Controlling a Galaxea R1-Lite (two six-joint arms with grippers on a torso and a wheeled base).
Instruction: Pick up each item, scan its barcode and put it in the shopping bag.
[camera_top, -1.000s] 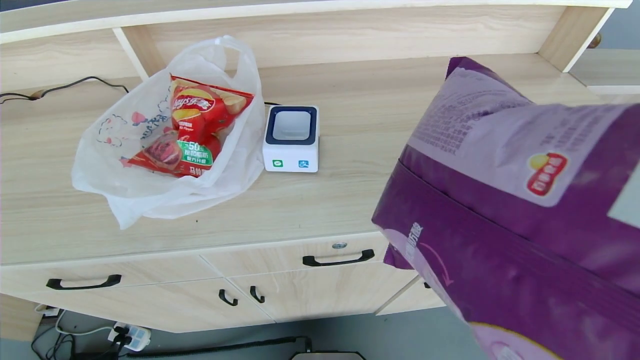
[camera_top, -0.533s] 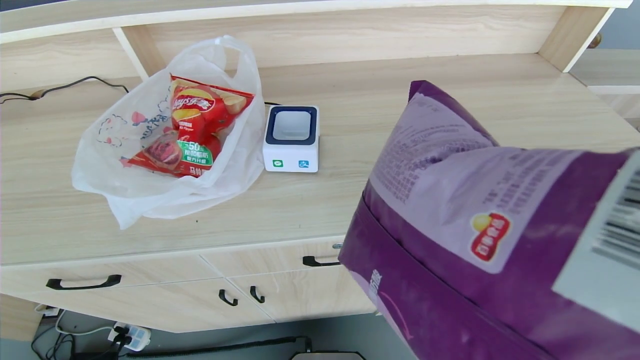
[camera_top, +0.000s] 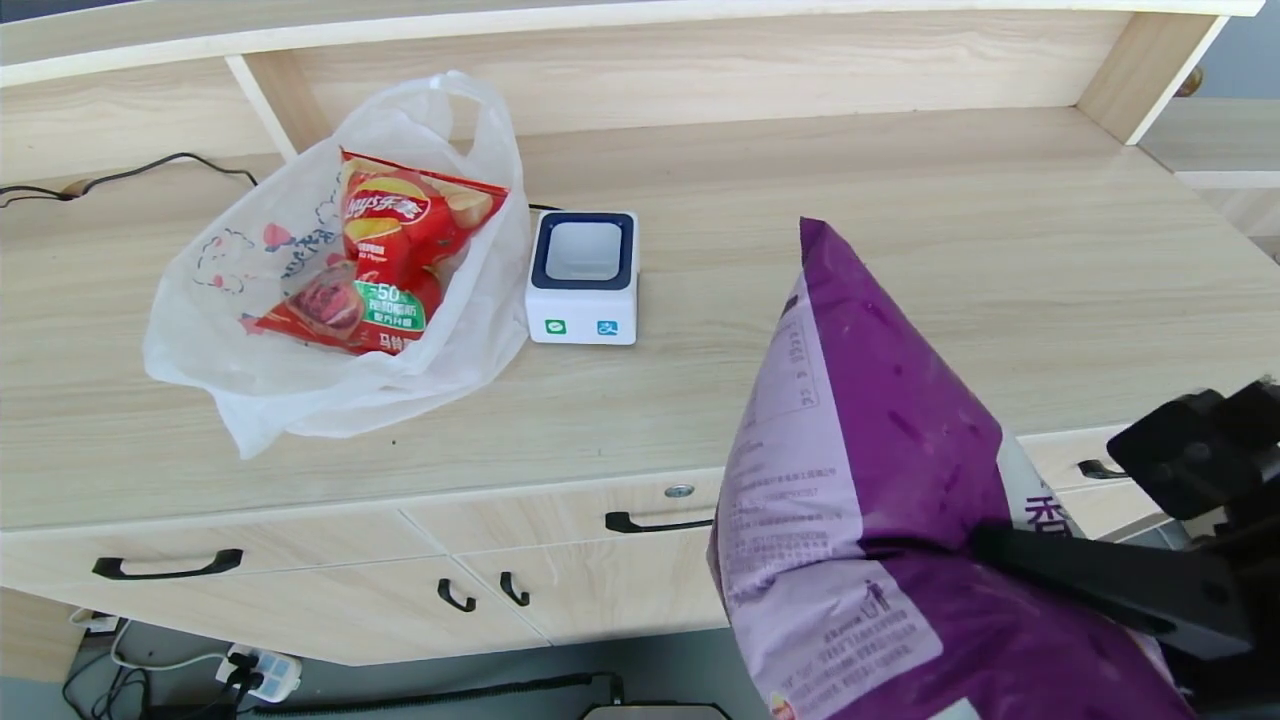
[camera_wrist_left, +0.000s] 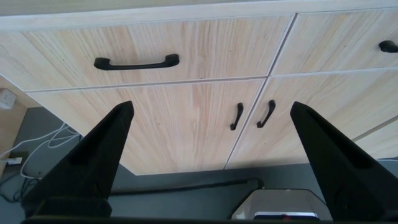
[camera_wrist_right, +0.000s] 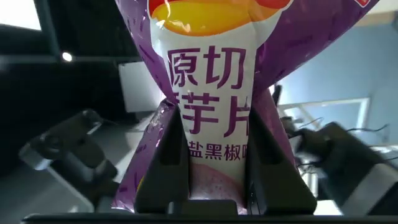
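Over the front right edge of the bench (camera_top: 900, 180), the right gripper (camera_top: 1000, 548) is clamped on a purple chip bag (camera_top: 880, 450) and holds it in the air, tilted, with one corner pointing toward the back of the bench. Its black fingers (camera_wrist_right: 171, 162) pinch the packet from both sides, creasing the foil between them. On the left of the bench a white shopping bag (camera_top: 250, 370) lies open with a red chip bag (camera_top: 400, 260) inside. The scanner (camera_top: 583, 277) stands upright just beside it, well apart from the purple chip bag. The left gripper (camera_wrist_left: 211, 168) hangs low before the drawer fronts (camera_wrist_left: 186, 37), spread wide and holding nothing.
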